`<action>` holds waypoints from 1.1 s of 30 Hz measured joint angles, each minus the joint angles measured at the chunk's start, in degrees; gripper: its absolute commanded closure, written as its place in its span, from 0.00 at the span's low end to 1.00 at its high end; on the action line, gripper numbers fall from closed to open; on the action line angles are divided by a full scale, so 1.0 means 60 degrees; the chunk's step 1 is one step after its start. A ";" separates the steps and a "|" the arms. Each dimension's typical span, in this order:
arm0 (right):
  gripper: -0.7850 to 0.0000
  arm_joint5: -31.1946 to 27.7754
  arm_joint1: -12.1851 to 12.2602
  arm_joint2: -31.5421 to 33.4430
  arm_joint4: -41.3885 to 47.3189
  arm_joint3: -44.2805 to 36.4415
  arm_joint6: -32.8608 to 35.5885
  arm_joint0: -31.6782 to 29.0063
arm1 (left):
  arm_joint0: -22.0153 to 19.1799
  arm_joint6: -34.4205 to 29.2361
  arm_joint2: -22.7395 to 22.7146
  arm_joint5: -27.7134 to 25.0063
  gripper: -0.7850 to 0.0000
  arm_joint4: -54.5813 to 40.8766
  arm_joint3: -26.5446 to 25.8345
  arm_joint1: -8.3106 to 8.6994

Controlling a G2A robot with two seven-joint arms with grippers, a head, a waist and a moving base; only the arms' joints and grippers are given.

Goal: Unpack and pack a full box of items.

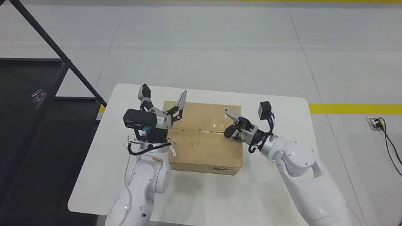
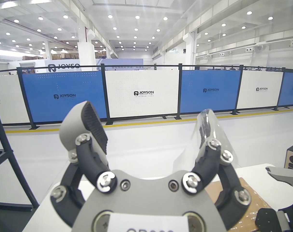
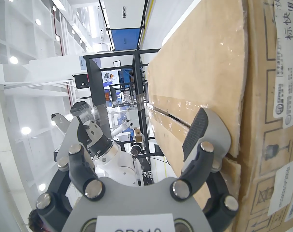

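Box [image 1: 202, 147]: brown cardboard, mid-table [image 1: 276, 185], both top flaps down, glossy tape over the seam [image 1: 201, 129]. Seam runs side to side across the robot's front, from the left arm's side to the right arm's.

Right gripper [image 1: 231, 130]: at the box's right end, level with the top edge, just where the seam comes out. Fingers spread, grasping nothing. Right wrist view: one ribbed pad [image 3: 196, 134] lies against the top edge of the box [image 3: 204, 61], beside the seam end [image 3: 170, 118]; the other finger stands off in open air.

Left gripper [image 1: 164, 98]: raised above the box's far left corner. Fingers released and wide, pointing up and away from the cardboard.

Judgement: unpacking not begun; getting the flaps open is the step in hand. Right arm is the nearer one. The seam lies straight ahead of its fingers, along their line of reach, so the coming move likely works along it toward the left side. Risk: tape holds, or the pad skids on the gloss.
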 measured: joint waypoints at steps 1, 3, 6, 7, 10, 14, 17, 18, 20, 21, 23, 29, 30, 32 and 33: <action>0.00 0.0004 -0.0006 -0.0023 0.0012 0.0038 -0.0003 0.0030 | 0.0001 -0.0006 0.0007 -0.0002 0.00 0.0024 0.0011 -0.0005; 0.00 0.0006 -0.0016 -0.0066 0.0044 0.0138 0.0015 0.0099 | 0.0010 -0.0018 0.0021 -0.0005 0.00 0.0055 0.0027 -0.0018; 0.00 0.0005 -0.0027 -0.0117 0.0071 0.0244 0.0039 0.0177 | 0.0028 -0.0026 0.0037 -0.0025 0.00 0.0077 0.0038 -0.0036; 0.00 -0.0003 -0.0029 -0.0128 0.0080 0.0261 0.0042 0.0188 | 0.0034 -0.0024 0.0044 -0.0038 0.00 0.0088 0.0043 -0.0040; 0.00 -0.0053 -0.0029 -0.0136 0.0087 0.0264 0.0039 0.0182 | 0.0048 -0.0038 0.0097 -0.0087 0.00 0.0143 0.0056 -0.0059; 0.00 -0.0101 -0.0008 -0.0072 0.0089 0.0206 0.0035 0.0106 | 0.0036 -0.0066 0.0211 -0.0153 0.00 0.0243 0.0097 -0.0090; 0.00 -0.0144 0.0012 0.0002 0.0104 0.0151 0.0029 0.0025 | 0.0030 -0.0055 0.0323 -0.0208 0.00 0.0322 0.0119 -0.0116; 0.00 -0.0165 0.0021 0.0039 0.0112 0.0128 0.0023 -0.0012 | 0.0030 -0.0050 0.0366 -0.0227 0.00 0.0360 0.0127 -0.0126; 0.00 -0.0195 0.0034 0.0094 0.0134 0.0090 0.0009 -0.0066 | 0.0030 -0.0048 0.0424 -0.0248 0.00 0.0417 0.0139 -0.0141; 0.00 -0.0215 0.0042 0.0129 0.0152 0.0066 0.0007 -0.0099 | 0.0029 -0.0048 0.0458 -0.0260 0.00 0.0450 0.0146 -0.0150; 0.00 -0.0253 0.0053 0.0180 0.0177 0.0035 -0.0009 -0.0147 | 0.0027 -0.0051 0.0503 -0.0278 0.00 0.0485 0.0159 -0.0164; 0.00 -0.0448 0.0091 0.0393 0.0326 -0.0051 -0.0071 -0.0323 | 0.0023 -0.0061 0.0645 -0.0362 0.00 0.0610 0.0207 -0.0209; 0.00 -0.0518 0.0103 0.0464 0.0370 -0.0077 -0.0085 -0.0380 | 0.0018 -0.0063 0.0676 -0.0376 0.00 0.0635 0.0227 -0.0219; 0.00 -0.0633 0.0126 0.0589 0.0446 -0.0133 -0.0097 -0.0488 | 0.0010 -0.0072 0.0731 -0.0393 0.00 0.0671 0.0261 -0.0235; 0.00 -0.0709 0.0143 0.0684 0.0497 -0.0178 -0.0106 -0.0574 | 0.0005 -0.0075 0.0773 -0.0412 0.00 0.0701 0.0280 -0.0246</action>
